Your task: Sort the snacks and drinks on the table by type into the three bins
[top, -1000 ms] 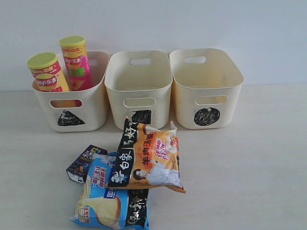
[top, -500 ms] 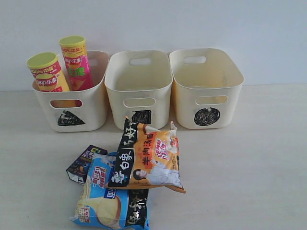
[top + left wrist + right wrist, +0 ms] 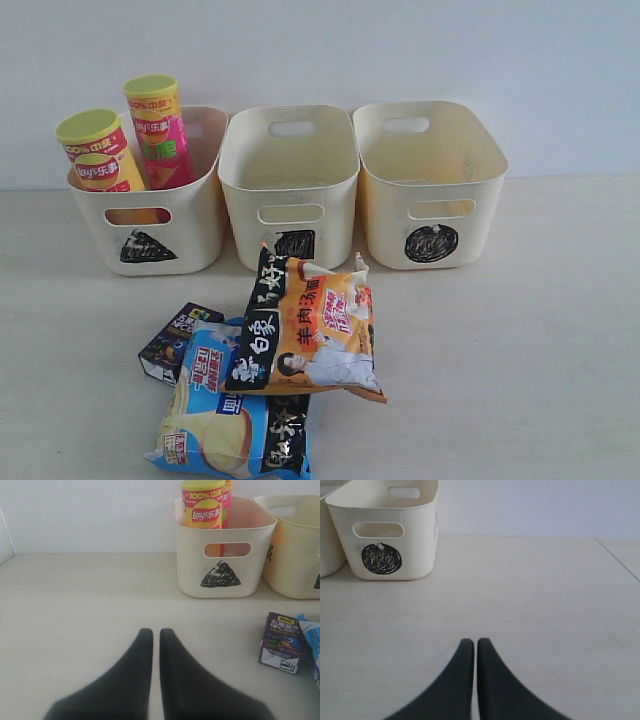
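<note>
Exterior view: the orange-yellow Lay's can (image 3: 98, 155) and the pink Lay's can (image 3: 160, 130) stand in the triangle bin (image 3: 200, 250) at far left, with the square bin (image 3: 240, 200) in the middle and the circle bin (image 3: 480, 210) on the right. Nearer, on the worktop (image 3: 520, 380), the orange noodle bag (image 3: 320, 330) overlaps the blue noodle bag (image 3: 225, 420), and the dark purple carton (image 3: 175, 340) sits at their left. The left hand (image 3: 156, 640) and the right hand (image 3: 472, 647) are each pressed together, pinching nothing.

- I see three cream bins in a row: the square bin (image 3: 290, 190) is in the middle, the triangle bin (image 3: 150, 225) on its left in the exterior view, and the circle bin (image 3: 430, 190) on its right.
- The pink can (image 3: 160, 130) and the orange-yellow can (image 3: 98, 152) stand leaning in the triangle bin.
- The orange bag (image 3: 315, 325) lies just in front of the square bin, overlapping the blue bag (image 3: 235, 420).
- The dark purple carton (image 3: 175, 342) lies front-left of the square bin, against the blue bag.
</note>
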`<action>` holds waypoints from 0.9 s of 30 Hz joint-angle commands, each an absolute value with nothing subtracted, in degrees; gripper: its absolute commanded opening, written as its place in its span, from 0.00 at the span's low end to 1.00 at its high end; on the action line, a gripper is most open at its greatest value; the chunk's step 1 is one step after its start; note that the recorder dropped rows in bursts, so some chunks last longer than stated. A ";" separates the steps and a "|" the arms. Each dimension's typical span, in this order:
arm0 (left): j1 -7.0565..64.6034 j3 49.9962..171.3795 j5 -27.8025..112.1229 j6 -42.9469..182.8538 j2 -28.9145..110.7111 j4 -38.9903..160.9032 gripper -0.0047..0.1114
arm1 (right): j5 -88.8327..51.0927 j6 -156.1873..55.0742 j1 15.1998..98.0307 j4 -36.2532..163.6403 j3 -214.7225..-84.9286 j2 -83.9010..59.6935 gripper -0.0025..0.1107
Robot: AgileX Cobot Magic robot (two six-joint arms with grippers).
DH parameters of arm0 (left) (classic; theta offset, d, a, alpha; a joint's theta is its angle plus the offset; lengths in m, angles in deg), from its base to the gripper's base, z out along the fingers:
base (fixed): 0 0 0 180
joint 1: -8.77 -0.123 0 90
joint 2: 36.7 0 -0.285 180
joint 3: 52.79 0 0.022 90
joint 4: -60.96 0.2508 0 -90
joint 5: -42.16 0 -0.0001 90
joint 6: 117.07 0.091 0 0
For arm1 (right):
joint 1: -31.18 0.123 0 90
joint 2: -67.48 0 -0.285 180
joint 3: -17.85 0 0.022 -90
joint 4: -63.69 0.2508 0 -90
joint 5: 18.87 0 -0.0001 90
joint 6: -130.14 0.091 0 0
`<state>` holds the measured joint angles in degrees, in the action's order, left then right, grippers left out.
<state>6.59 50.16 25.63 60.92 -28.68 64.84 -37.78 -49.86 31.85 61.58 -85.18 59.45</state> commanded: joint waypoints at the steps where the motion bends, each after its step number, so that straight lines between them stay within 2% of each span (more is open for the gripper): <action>1: 6.65 50.00 25.41 61.37 -28.91 64.34 0.08 | -37.32 -49.86 31.71 61.65 -84.93 59.69 0.02; 27: 6.65 50.00 25.41 61.37 -28.91 64.47 0.08 | -36.04 -50.40 31.71 60.94 -84.93 59.69 0.02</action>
